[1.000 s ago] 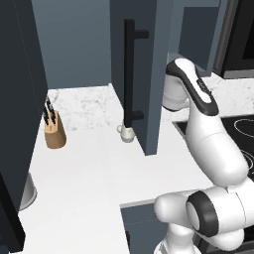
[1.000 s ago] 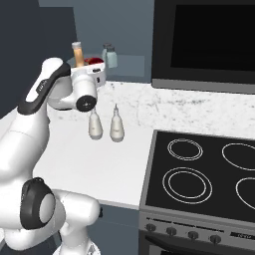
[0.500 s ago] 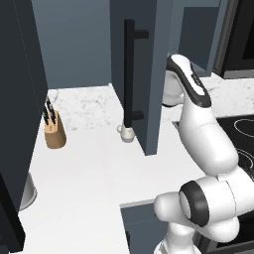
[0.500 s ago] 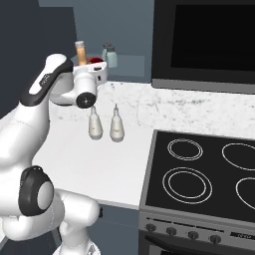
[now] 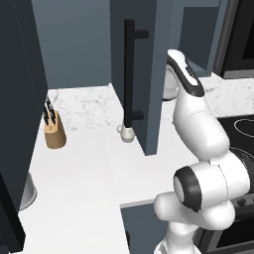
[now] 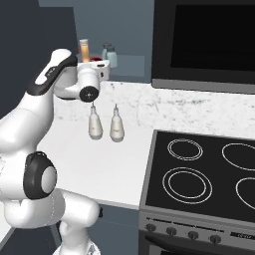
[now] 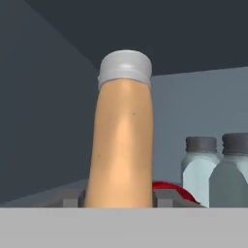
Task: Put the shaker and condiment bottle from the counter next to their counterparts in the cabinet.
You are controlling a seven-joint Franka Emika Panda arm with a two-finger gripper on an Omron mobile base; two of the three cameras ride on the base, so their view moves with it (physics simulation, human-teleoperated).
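A: Finger state?

B: Two dark fingertips (image 7: 77, 198) sit either side of the base of a tall smooth orange-tan condiment bottle (image 7: 122, 145) with a pale grey ribbed cap, centre of the hand view. They look clamped on it; the contact itself is cut off at the bottom edge.

A: Where's the gripper?

B: The gripper (image 6: 102, 69) is upper left of the right base view, at the shelf of the dark slate-blue wall cabinet (image 5: 141, 74). The bottle is held upright inside it.

A: Shaker?

B: Two pale blue-grey jars with dark grey caps (image 7: 220, 167) stand lower right of the hand view, just beside each other. Probably shaker plus counterpart, so that half looks done.

A: Left?

B: My read: set down, release. The white marble-look counter (image 6: 99, 159) carries two glossy white bulb-shaped bottles (image 6: 105, 127).
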